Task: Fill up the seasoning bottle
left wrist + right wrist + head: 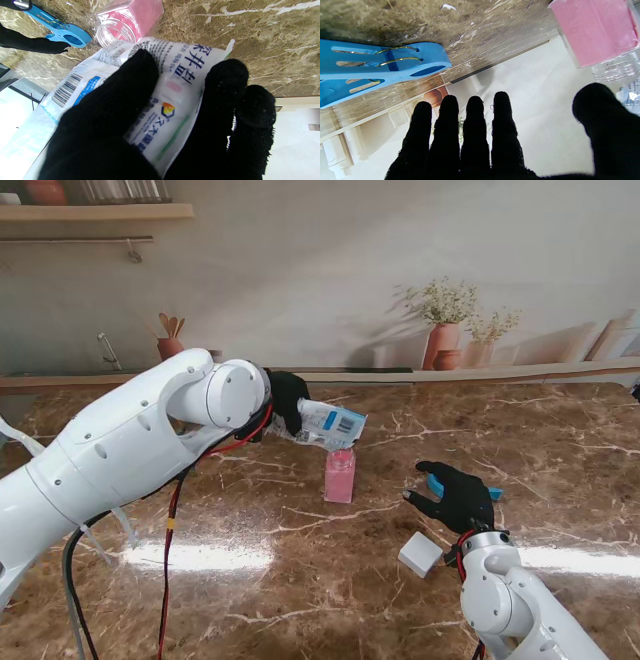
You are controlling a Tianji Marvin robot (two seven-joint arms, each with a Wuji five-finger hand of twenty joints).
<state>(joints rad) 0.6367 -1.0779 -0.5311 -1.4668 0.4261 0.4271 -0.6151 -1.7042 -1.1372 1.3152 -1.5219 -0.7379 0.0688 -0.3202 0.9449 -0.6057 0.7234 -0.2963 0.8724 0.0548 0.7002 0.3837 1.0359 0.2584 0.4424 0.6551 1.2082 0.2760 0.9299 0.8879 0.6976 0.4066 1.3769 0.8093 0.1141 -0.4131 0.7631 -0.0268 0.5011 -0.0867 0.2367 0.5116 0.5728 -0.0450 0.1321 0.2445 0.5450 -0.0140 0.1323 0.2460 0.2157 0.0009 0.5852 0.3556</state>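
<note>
A clear square seasoning bottle (340,474) holding pink powder stands upright and uncapped mid-table. My left hand (287,402), in a black glove, is shut on a white seasoning bag (328,424) with blue print and a barcode, held tilted just above the bottle's mouth. In the left wrist view the bag (172,82) lies between thumb and fingers, its corner over the bottle's open neck (112,31). My right hand (455,496) hovers open to the right of the bottle, fingers spread, holding nothing. The bottle (595,30) shows in the right wrist view too.
A blue plastic clip (440,480) lies on the marble table (560,440) just beyond my right hand; the same blue clip (377,67) fills one side of the right wrist view. A small white cap-like block (421,554) lies nearer to me by the right wrist.
</note>
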